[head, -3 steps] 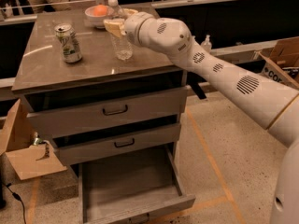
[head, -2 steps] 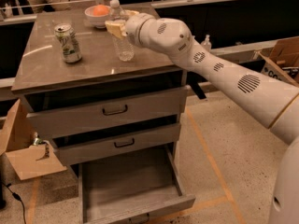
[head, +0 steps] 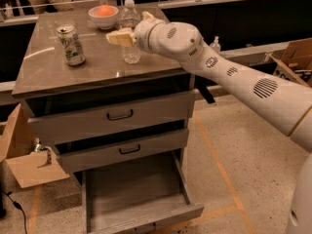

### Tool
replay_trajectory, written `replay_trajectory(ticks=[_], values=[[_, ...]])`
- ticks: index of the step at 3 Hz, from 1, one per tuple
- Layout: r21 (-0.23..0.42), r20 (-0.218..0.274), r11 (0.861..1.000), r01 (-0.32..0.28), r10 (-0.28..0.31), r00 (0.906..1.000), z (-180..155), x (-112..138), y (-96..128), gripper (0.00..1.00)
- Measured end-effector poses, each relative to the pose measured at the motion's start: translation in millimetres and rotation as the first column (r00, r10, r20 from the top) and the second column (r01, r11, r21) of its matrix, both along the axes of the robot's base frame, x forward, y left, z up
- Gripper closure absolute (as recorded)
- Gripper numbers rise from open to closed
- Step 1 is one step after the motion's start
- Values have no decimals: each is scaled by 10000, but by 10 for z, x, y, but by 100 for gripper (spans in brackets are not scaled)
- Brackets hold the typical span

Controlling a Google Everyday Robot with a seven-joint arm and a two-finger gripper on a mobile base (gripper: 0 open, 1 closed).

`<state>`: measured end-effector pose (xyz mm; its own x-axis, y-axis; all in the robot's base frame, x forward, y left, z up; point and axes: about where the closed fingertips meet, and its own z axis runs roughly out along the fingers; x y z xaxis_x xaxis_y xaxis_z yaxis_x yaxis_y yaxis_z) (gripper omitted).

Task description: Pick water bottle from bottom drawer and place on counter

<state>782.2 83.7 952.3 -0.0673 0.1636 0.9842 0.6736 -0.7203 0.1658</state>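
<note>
The water bottle (head: 131, 51), clear with a white cap, stands upright on the counter (head: 53, 72) near its back right. My gripper (head: 127, 27) reaches in from the right at the bottle's mid-height. One beige finger (head: 119, 37) lies across the bottle's front and the other sits behind it, but the gripper is open. The bottom drawer (head: 146, 217) is pulled out at floor level and its grey floor is bare.
A green-and-white soda can (head: 70, 45) stands on the counter's left. A white bowl (head: 103, 16) with an orange object sits at the back. The two upper drawers (head: 119, 115) are partly open. Cardboard boxes lie at lower left (head: 24, 167) and far right (head: 292, 62).
The bottle's cap has shifted right, and the bottle now stands more upright. The gripper has moved slightly with it. The can and the bowl have not moved.
</note>
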Motion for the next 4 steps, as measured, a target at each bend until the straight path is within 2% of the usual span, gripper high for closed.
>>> replay_trajectory(ticks=[1,2,3,4], values=[[130,-191,9980,624,-621,9979,-60,-88,-297,0],[393,-564,9875,1525,-1501,9871,-191,-277,-719,0],[558,-1102,9553,2903,-2831,9527,-430,-530,-1297,0],[405,-1275,9536,2984,-2912,9481,-616,-593,-1287,0]])
